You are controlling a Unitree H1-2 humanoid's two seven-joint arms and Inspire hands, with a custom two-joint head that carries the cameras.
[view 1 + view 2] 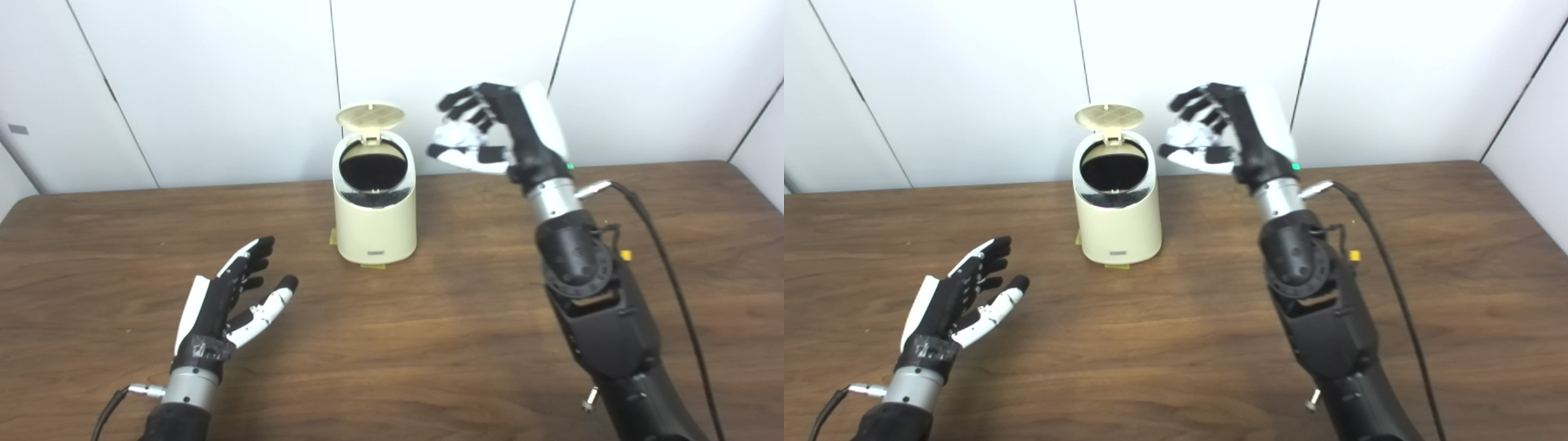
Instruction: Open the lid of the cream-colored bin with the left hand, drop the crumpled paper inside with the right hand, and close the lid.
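A small cream-colored plastic bin (pixel 375 211) stands on the brown wooden bench (pixel 429 343), round lid (pixel 370 116) up. The right hand (pixel 484 131), raised beside it, clasps crumpled white paper (pixel 456 138) for dropping. The left hand (pixel 236 300) rests spread, holding nothing.

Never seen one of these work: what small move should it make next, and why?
Probably shift the right hand leftward over the bin. Its lid stands open, the crumpled paper is held raised to the bin's right, and the left hand waits open.
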